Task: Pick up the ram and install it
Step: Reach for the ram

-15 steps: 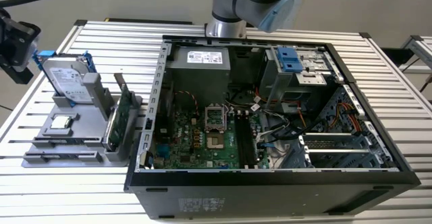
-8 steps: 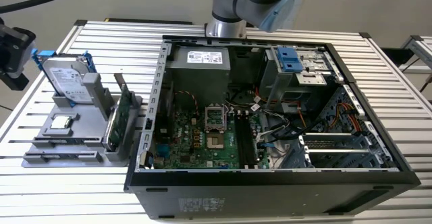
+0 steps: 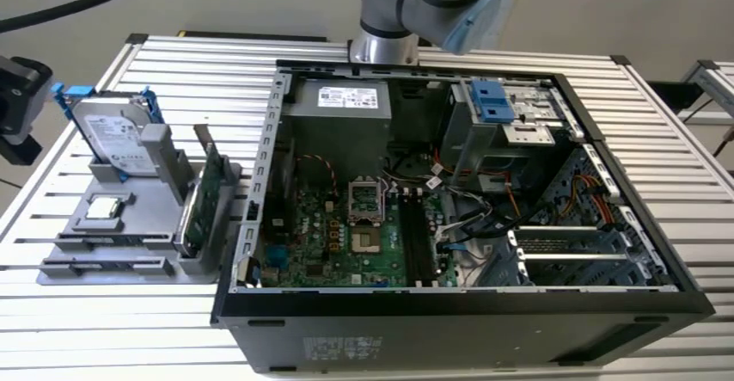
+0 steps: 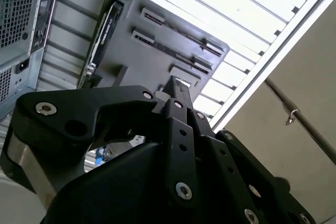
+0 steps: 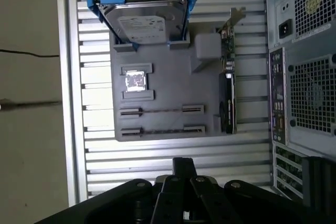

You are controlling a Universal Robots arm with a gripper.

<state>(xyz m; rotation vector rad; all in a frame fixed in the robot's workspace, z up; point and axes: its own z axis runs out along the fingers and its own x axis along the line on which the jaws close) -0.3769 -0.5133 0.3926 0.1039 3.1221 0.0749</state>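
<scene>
1. The gripper [image 5: 182,162] shows in both wrist views [image 4: 177,88]. Its black fingers [image 5: 185,169] meet in a single tip, pressed together, with nothing seen between them.
2. In the first wrist view that tip lies over the bare slats of the table [image 5: 121,156], just off the slotted end of the grey holder [image 5: 168,77] and not touching it.
3. The ram [image 5: 161,110] stands on edge in the holder, seen as a thin dark strip between two end clips. A second, similar strip [image 5: 161,129] sits in the neighbouring slot, nearer the gripper (whether that one is also a stick cannot be told).
4. In the exterior view the ram [image 3: 115,242] lies at the end of the holder [image 3: 126,226] farthest from the hard drive [image 3: 115,140].
5. The hard drive [image 5: 144,19] leans upright in its blue bracket at the other end of the holder. A processor chip [image 5: 136,81] lies flat between it and the ram.
6. A green card [image 5: 227,87] stands on edge along the holder's side nearest the computer case [image 5: 304,77].
7. The computer case [image 3: 459,329] lies on its side with its open face up and the motherboard [image 3: 333,243] exposed. It is just beside the holder, on the exterior view's right.
8. The arm [image 3: 425,3] rises behind the case.
</scene>
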